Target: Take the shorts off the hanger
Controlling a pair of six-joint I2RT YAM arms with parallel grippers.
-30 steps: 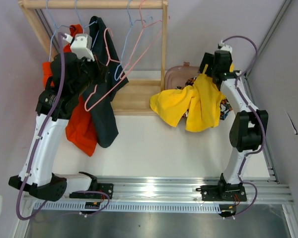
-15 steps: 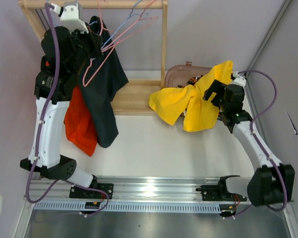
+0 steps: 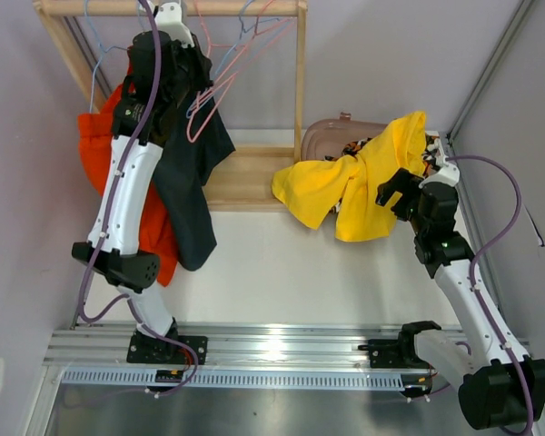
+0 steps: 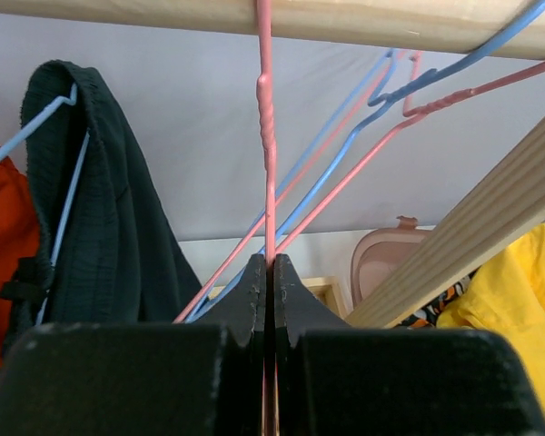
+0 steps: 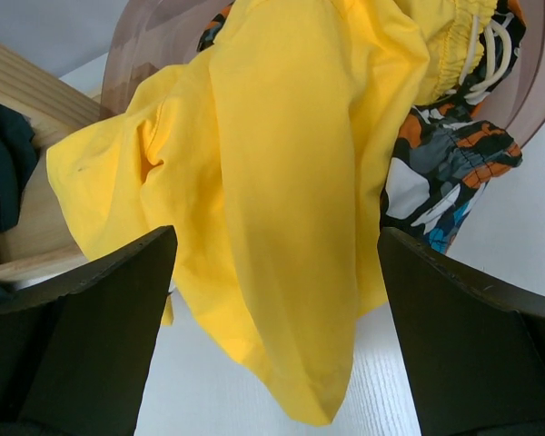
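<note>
Matt cloth yellow shorts (image 5: 282,182); bare wood rack (image 4: 345,18); glossy wire hanger (image 4: 267,136).

Yellow cloth shorts (image 3: 363,186) cover most of the multicoloured patterned cloth shorts (image 5: 440,168). The left arm (image 3: 118,191) hides part of the orange-red cloth shorts (image 3: 95,145).

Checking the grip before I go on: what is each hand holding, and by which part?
Left hand pinches the thin pink wire hanger by its side wire; right hand holds nothing.

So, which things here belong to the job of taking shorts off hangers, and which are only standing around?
Job: black shorts and orange shorts, hanging; yellow shorts and patterned shorts at the basket; pink hanger, pinched by the left hand; right hand, open.
Just there: rack; rail.
</note>
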